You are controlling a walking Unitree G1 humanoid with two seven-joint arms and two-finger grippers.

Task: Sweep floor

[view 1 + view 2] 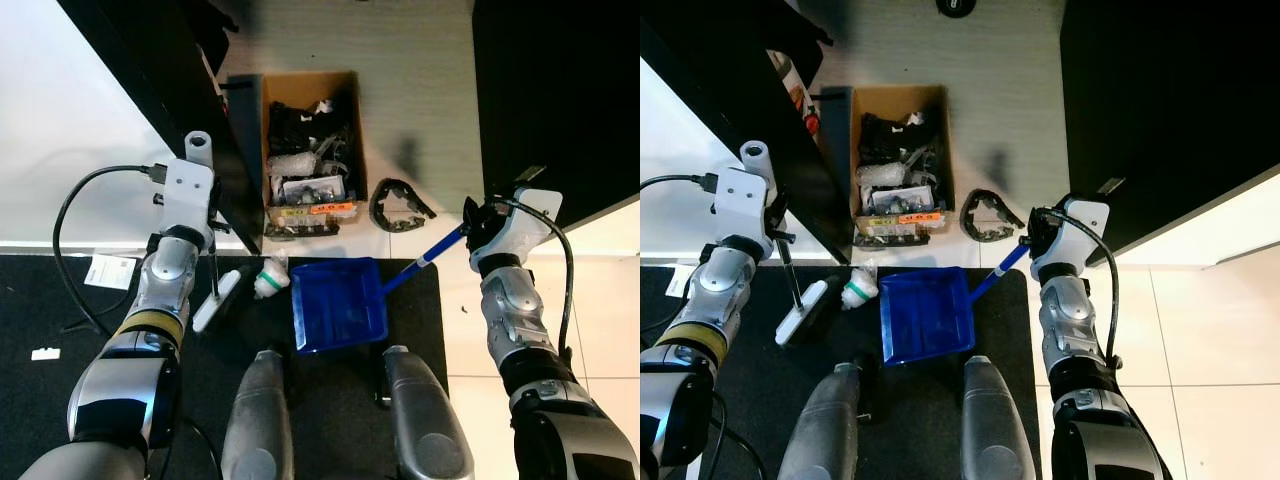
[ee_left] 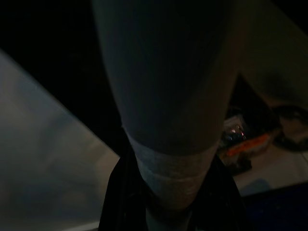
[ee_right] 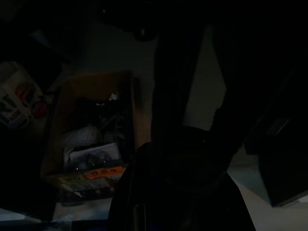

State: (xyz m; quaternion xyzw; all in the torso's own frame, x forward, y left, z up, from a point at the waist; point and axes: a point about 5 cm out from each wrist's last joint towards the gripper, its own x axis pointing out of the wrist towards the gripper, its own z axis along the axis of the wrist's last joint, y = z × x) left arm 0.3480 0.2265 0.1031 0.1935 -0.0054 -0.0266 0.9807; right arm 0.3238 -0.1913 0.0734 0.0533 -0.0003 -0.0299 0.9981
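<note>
Blue plastic is the first thing the eye meets: a blue dustpan [image 1: 337, 303] lies flat on the dark mat [image 1: 60, 400], just in front of the robot's two grey legs, and its long blue handle [image 1: 424, 258] rises at a slant toward the robot's right. The right gripper [image 1: 470, 228] is at the upper end of this handle and seems to hold it, but the fingers are hidden behind the wrist, so I cannot tell how the jaws stand. On the other side, the left gripper [image 1: 212, 222] is at the top of a thin dark rod that goes down to a small hand brush [image 1: 215, 301] with a white back; the brush head rests on the mat, near the left edge of the dustpan. Here also the fingers are covered by the white wrist housing, and whether they are closed on the rod cannot be seen. Between the brush and the dustpan lies a small white object with a green part [image 1: 268, 279], touching the mat edge. Behind the mat, on the pale floor, stands an open cardboard box [image 1: 311, 150] full of dark cables and packets, beside a black cabinet [image 1: 170, 90]. A black curved object [image 1: 398, 205] lies on the floor to the right of the box. A white paper label [image 1: 108, 270] lies on the mat further left.
</note>
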